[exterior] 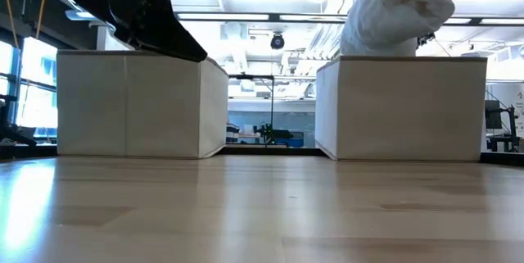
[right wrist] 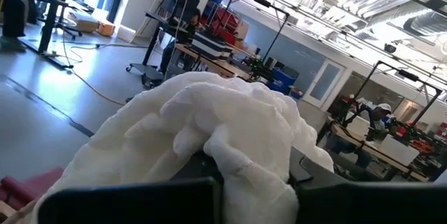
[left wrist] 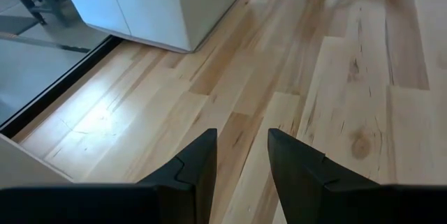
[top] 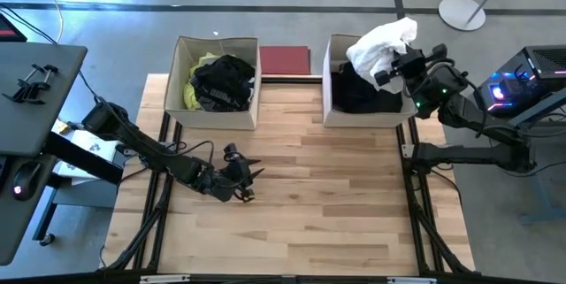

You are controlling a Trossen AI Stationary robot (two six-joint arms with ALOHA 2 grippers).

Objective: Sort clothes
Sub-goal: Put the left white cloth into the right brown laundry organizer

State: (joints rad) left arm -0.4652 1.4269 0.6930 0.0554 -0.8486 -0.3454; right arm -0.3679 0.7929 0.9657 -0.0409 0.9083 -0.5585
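My right gripper (top: 387, 66) is shut on a white garment (top: 382, 42), bunched up above the right beige box (top: 329, 98), which holds black clothes (top: 363, 91). In the low view the white garment (exterior: 398, 7) hangs over that box's top edge (exterior: 409, 58). The left beige box (top: 177, 80) holds black clothes (top: 223, 82) and a neon yellow piece (top: 193, 95). My left gripper (top: 249, 176) stands open above the bare wood in front of the left box, with nothing between its fingers (left wrist: 199, 165). My right gripper has a bunch of the white garment (right wrist: 237, 155) between its two fingers, which come at it about level from the table's right side. The cloth covers the fingertips, so layers and edge do not show. The garment is lifted above the box, crumpled and slack.
A flat dark red board (top: 285, 58) lies behind the table between the two boxes. The wooden table top (top: 336, 204) stretches in front of the boxes. A desk (top: 35, 80) stands to the left and equipment with lights (top: 522, 85) to the right.
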